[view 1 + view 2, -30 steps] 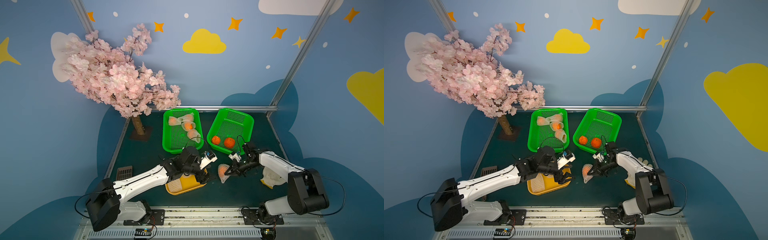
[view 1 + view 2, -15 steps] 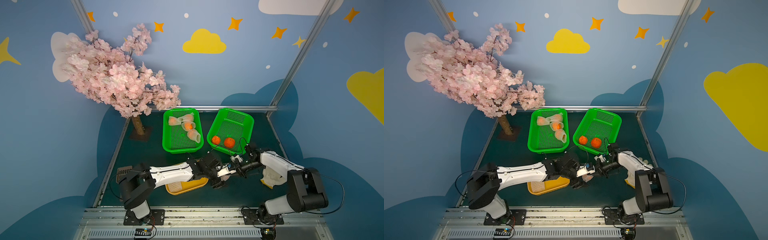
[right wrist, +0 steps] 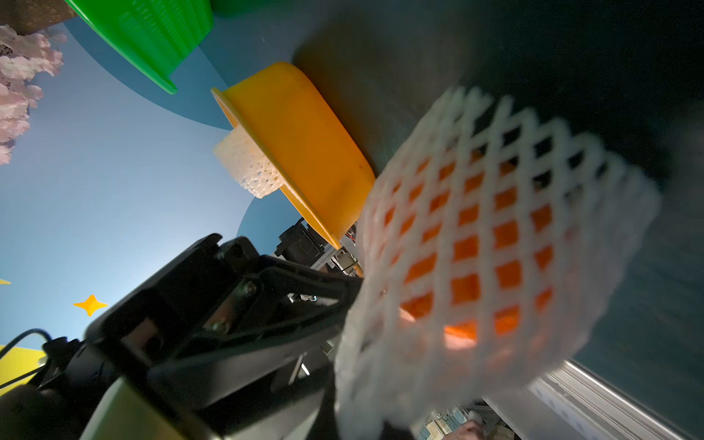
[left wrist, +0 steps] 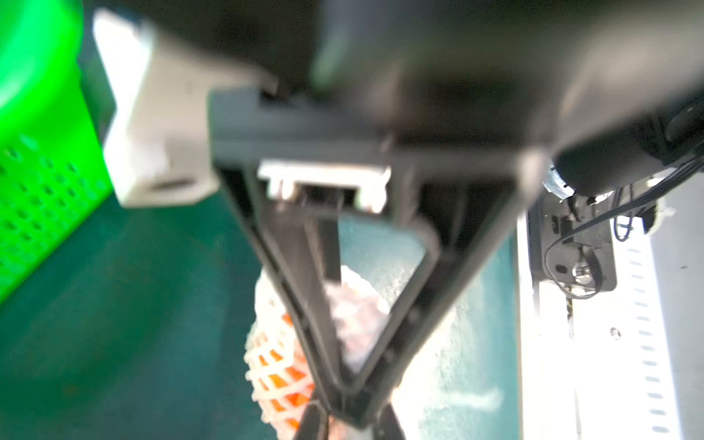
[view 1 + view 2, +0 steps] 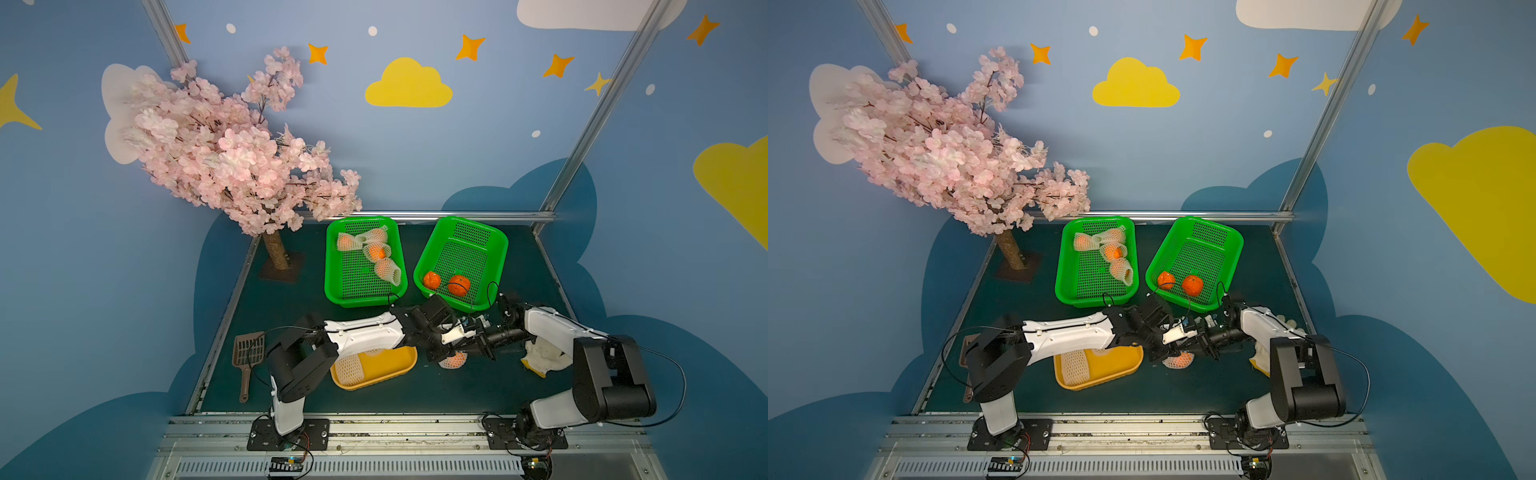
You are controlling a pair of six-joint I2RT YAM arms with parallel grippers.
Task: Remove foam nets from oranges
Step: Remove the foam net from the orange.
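Stripping third orange [image 5: 454,361].
I'm pinching its net [image 3: 495,228] with left claw [image 4: 344,413] and right claw [image 5: 468,352]; beyond them two bare oranges [image 5: 432,280], four netted ones [image 5: 376,251] waiting.

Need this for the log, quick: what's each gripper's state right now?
Left gripper: shut on the foam net.
Right gripper: shut on the same foam net.
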